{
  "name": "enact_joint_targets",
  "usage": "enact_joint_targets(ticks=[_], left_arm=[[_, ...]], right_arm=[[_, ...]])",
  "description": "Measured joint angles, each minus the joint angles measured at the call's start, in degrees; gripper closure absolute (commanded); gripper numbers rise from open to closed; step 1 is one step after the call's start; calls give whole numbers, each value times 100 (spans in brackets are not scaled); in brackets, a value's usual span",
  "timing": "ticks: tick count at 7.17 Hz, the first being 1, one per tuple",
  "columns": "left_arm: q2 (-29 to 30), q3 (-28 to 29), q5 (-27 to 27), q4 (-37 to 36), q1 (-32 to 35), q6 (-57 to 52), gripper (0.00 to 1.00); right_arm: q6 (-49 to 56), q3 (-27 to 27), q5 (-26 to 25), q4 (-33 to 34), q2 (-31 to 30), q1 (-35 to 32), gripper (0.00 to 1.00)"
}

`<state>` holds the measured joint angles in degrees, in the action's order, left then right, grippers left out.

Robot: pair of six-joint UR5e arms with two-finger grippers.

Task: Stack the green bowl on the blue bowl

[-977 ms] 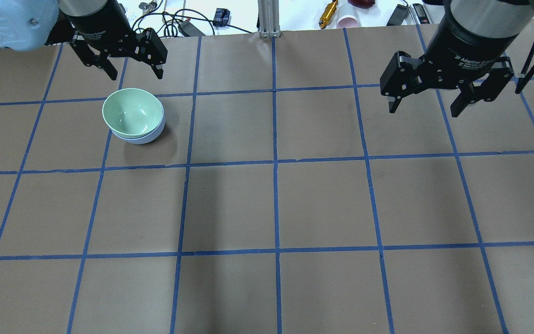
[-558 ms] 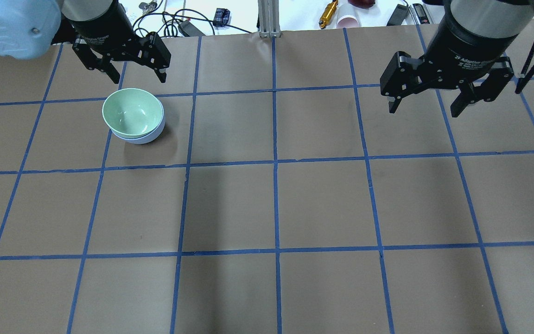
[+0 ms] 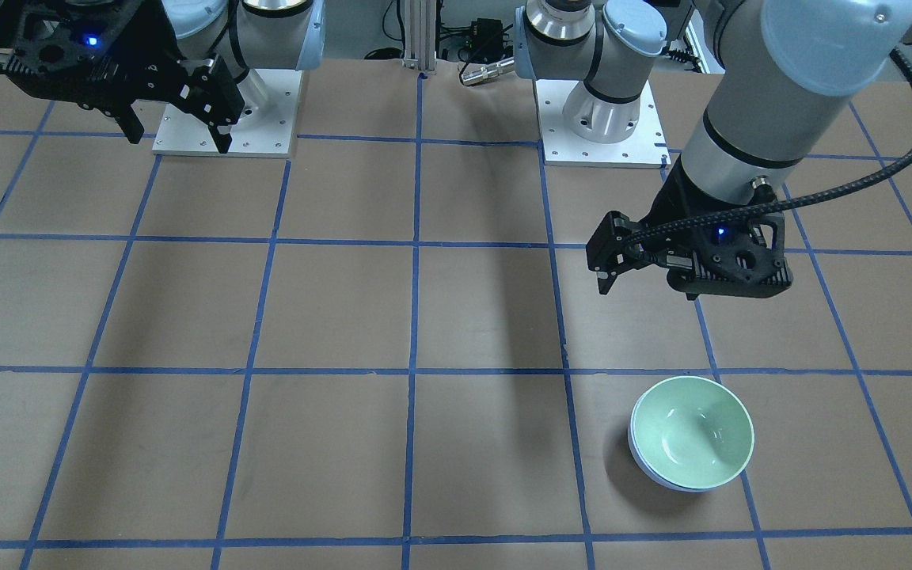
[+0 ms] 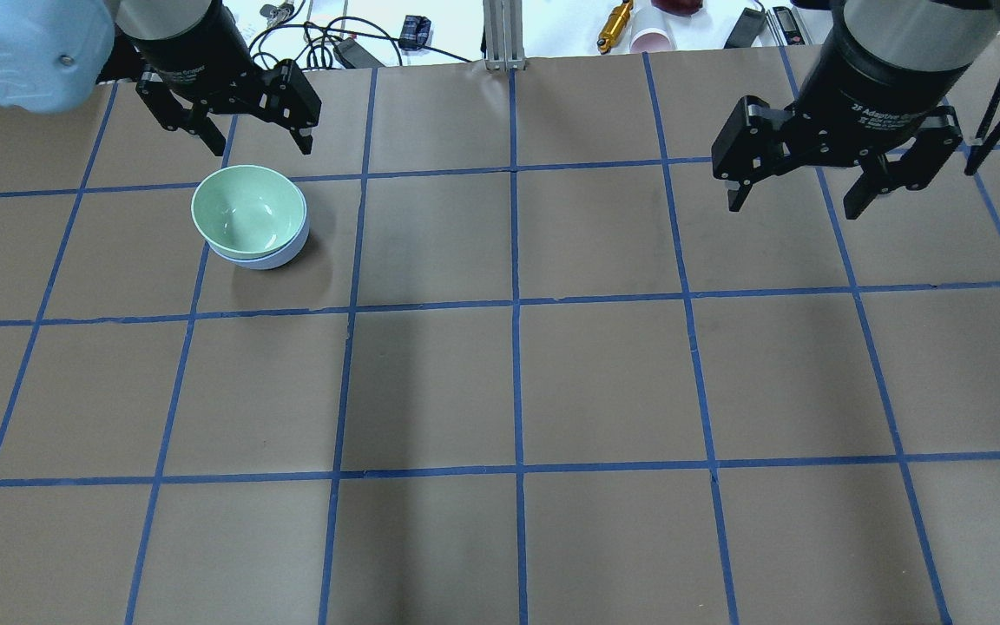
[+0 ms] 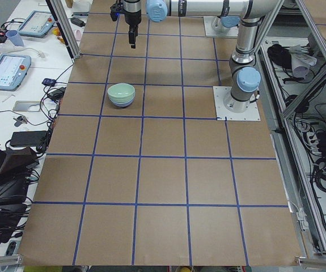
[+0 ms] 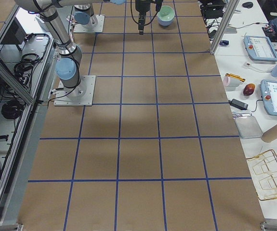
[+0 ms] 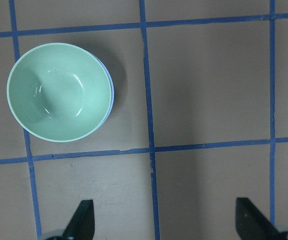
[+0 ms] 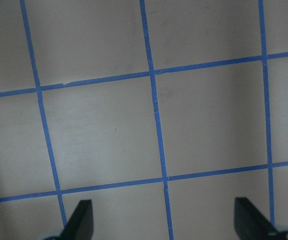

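Observation:
The green bowl [image 4: 248, 208] sits nested inside the blue bowl [image 4: 281, 257], of which only a thin lower edge shows. The stack stands upright on the table's far left. It also shows in the front view, green bowl [image 3: 692, 431] in blue bowl [image 3: 650, 471], and in the left wrist view, green bowl [image 7: 58, 92] with a blue sliver [image 7: 111, 92]. My left gripper [image 4: 259, 148] hangs open and empty above the table just beyond the stack, touching nothing. My right gripper [image 4: 792, 208] is open and empty over bare table at the far right.
The brown table [image 4: 517, 382] is marked in squares by blue tape. Beyond its far edge lie cables [image 4: 318, 39], a gold cylinder [image 4: 615, 26] and a pink cup [image 4: 652, 39], with a metal post [image 4: 503, 35] at the middle. The arm bases [image 3: 222, 111] stand on the robot's side.
My left gripper has barely moved, still open. The bowls and the right gripper have not moved.

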<state>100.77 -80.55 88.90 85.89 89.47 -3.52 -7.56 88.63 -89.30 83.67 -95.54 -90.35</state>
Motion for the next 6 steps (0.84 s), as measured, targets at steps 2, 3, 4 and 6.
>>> enact_joint_targets(ticks=[2, 3, 4, 6], left_arm=[[-5, 46, -4, -2, -4, 0, 0], [1, 51, -11, -7, -6, 0, 0], [-11, 64, -14, -7, -5, -2, 0], [5, 53, -7, -13, -10, -4, 0]], right_arm=[[0, -2, 0, 0, 0, 0, 0], [0, -1, 0, -1, 0, 0, 0], [0, 0, 0, -5, 0, 0, 0], [0, -2, 0, -3, 0, 0, 0]])
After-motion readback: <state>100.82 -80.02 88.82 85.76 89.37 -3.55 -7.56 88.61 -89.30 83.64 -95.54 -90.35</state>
